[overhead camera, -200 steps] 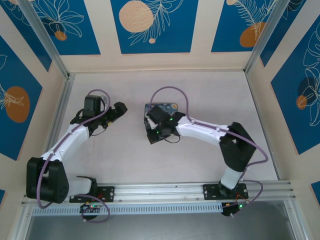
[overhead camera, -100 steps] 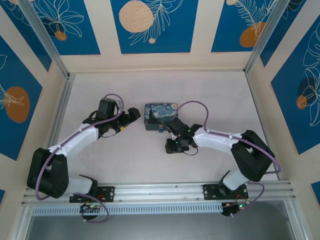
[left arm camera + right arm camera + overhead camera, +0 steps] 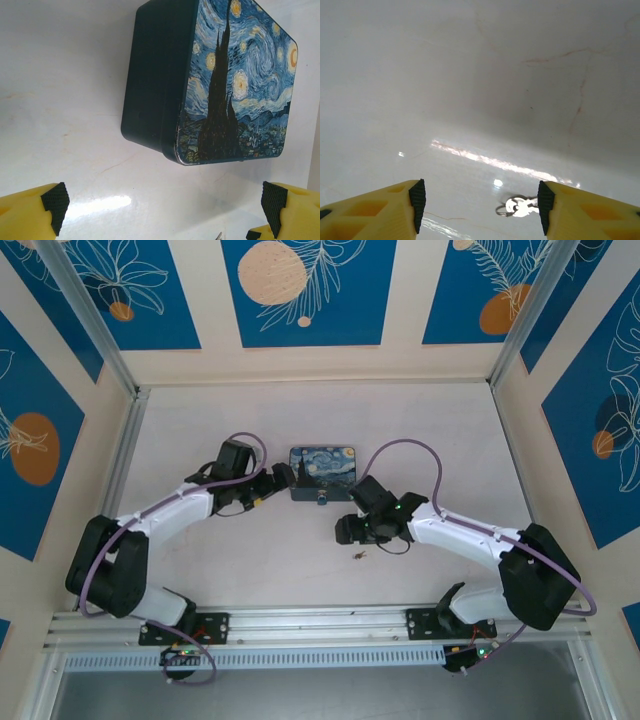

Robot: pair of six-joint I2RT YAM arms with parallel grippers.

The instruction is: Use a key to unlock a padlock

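White table (image 3: 200, 570); left gripper (image 3: 162, 200) and right gripper (image 3: 479, 202) open, empty. Next, right grabs the key (image 3: 520, 206) at the padlock's (image 3: 323, 470) five o'clock.

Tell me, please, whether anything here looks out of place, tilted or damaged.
Nothing much stands out. The padlock hangs on the front of the tin box, and the key lies loose just ahead of the open right gripper. The only oddity: faint reddish hairline marks on the table surface.
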